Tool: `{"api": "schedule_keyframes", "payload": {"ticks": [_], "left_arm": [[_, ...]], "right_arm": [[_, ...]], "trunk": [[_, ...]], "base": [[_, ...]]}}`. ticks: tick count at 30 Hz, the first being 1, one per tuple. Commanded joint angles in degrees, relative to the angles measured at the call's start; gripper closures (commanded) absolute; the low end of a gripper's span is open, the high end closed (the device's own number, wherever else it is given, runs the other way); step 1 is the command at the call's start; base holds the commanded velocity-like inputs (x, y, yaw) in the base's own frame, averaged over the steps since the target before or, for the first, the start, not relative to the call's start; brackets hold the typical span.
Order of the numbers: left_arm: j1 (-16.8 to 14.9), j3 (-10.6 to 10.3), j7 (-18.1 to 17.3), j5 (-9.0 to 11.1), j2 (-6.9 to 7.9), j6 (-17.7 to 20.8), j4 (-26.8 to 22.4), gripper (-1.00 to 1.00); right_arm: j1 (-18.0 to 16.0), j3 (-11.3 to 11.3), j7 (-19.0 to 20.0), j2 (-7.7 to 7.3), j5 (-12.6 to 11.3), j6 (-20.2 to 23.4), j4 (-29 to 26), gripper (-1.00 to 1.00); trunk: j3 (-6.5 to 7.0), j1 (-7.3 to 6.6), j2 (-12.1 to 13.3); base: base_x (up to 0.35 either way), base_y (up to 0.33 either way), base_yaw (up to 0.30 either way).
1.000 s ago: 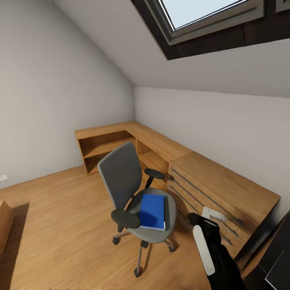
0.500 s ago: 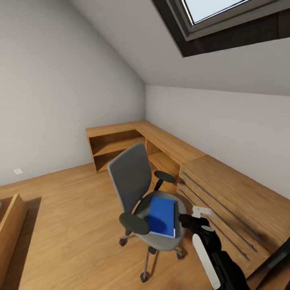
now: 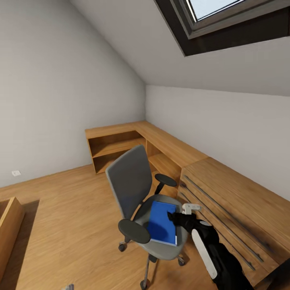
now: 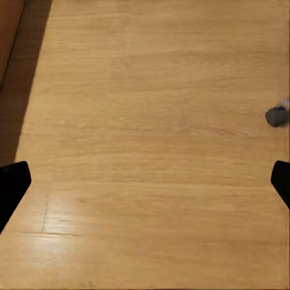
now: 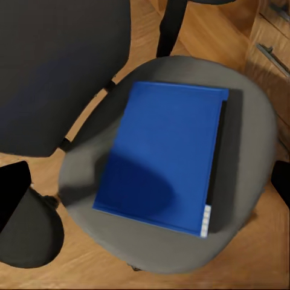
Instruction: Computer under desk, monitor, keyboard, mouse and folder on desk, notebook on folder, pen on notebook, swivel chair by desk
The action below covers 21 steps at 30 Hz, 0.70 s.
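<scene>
The swivel chair (image 3: pixel 141 201) stands on the wooden floor (image 3: pixel 60 209) just in front of a light wooden drawer chest (image 3: pixel 233 205), its grey back turned toward the corner shelves and its black armrests on either side of the seat. The blue folder (image 3: pixel 162 217) lies flat on the grey seat, well inside the rim, with a black edge along one long side and a little white at one corner. The right hand (image 3: pixel 181 215) hovers over the seat's edge close to the folder; from its wrist camera the folder (image 5: pixel 166 154) sits between widely parted fingertips, so the hand is open and empty. The left hand (image 4: pixel 145 181) is likewise spread wide over bare floor, with what seems to be a chair caster (image 4: pixel 277 115) at the edge, too blurred to be sure.
</scene>
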Motion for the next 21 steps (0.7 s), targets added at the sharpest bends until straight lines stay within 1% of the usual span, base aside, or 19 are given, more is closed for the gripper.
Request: {"api": "schedule_keyframes", "payload": {"ticks": [1, 2, 4, 5, 7, 8, 11, 13, 14, 15, 16, 17, 20, 21], "left_arm": [[0.0, 0.4, 0.4, 0.8, 1.06, 1.4, -3.4, -1.00], [0.0, 1.4, 0.5, 1.4, 1.82, 4.8, -7.1, -1.00], [0.0, 2.6, 0.5, 2.3, 2.48, 10.0, -10.9, -1.00], [0.0, 4.1, 0.5, 3.4, 3.16, 16.4, -15.4, -1.00], [0.0, 5.8, 0.5, 4.7, 3.78, 23.3, -20.3, -1.00], [0.0, 7.8, 0.5, 6.0, 4.19, 30.1, -25.6, -1.00], [0.0, 11.1, 0.5, 7.6, 4.49, 38.8, -33.2, -1.00], [0.0, 13.3, 0.5, 8.5, 4.53, 43.2, -38.1, -1.00], [0.0, 16.6, 0.5, 9.7, 4.46, 49.1, -46.9, -1.00], [0.0, 18.0, 0.5, 10.8, 4.32, 51.3, -52.7, -1.00], [0.0, 18.4, 0.5, 11.2, 4.28, 51.8, -54.2, -1.00], [0.0, 19.3, 0.5, 12.7, 4.22, 52.4, -55.7, -1.00], [0.0, 20.2, 0.6, 14.5, 4.15, 52.9, -56.0, -1.00], [0.0, 20.7, 0.6, 15.4, 4.16, 53.2, -55.8, -1.00]], "right_arm": [[-3.3, 0.1, -0.4, 0.05, -0.5, -0.2, 4.6, -1.00], [-6.8, 0.2, -0.2, 0.13, -0.5, -1.4, 9.9, -1.00], [-10.1, 0.3, 0.3, 0.28, -0.4, -3.6, 15.6, -1.00], [-12.8, 0.6, 0.9, 0.60, -0.4, -6.7, 21.1, -1.00], [-14.6, 1.1, 1.3, 0.99, -0.3, -9.7, 25.9, -1.00], [-15.8, 1.8, 1.5, 1.31, -0.3, -11.9, 29.6, -1.00], [-16.9, 2.7, 1.8, 1.59, -0.2, -13.9, 33.1, -1.00], [-17.3, 3.2, 1.9, 1.69, -0.2, -14.7, 34.5, -1.00], [-17.7, 3.7, 1.9, 1.83, -0.2, -15.6, 36.1, -1.00], [-17.9, 3.8, 2.0, 1.81, -0.2, -15.9, 36.6, -1.00], [-17.9, 3.8, 2.0, 1.82, -0.2, -16.0, 36.7, -1.00], [-17.9, 3.9, 2.0, 1.89, -0.2, -16.1, 36.9, -1.00], [-17.9, 4.0, 2.0, 1.96, -0.2, -16.2, 37.1, -1.00], [-17.8, 4.1, 1.9, 2.00, -0.3, -16.3, 37.2, -1.00]], "trunk": [[-0.08, 0.00, -0.1], [-0.08, 0.00, -0.1], [-0.08, 0.00, -0.1], [-0.08, 0.00, -0.1], [-0.08, 0.00, -0.1], [-0.08, 0.00, -0.1], [-0.08, 0.00, -0.1], [-0.08, 0.00, -0.1], [-0.08, 0.00, -0.1], [-0.08, 0.00, -0.1], [-0.08, 0.00, -0.1], [-0.08, 0.00, -0.1], [-0.08, 0.00, -0.1], [-0.08, 0.00, -0.1]], "base": [[0.005, 0.000, 0.000], [0.003, 0.000, 0.000], [0.002, 0.000, 0.000], [0.001, 0.000, 0.000], [0.001, 0.000, 0.000], [0.000, 0.000, 0.000], [0.000, 0.000, 0.000], [0.000, 0.000, 0.000], [0.000, 0.000, 0.000], [0.026, 0.000, 0.000], [0.057, 0.000, 0.000], [0.137, 0.000, 0.000], [0.204, 0.000, 0.000], [0.278, 0.000, 0.000]]}}
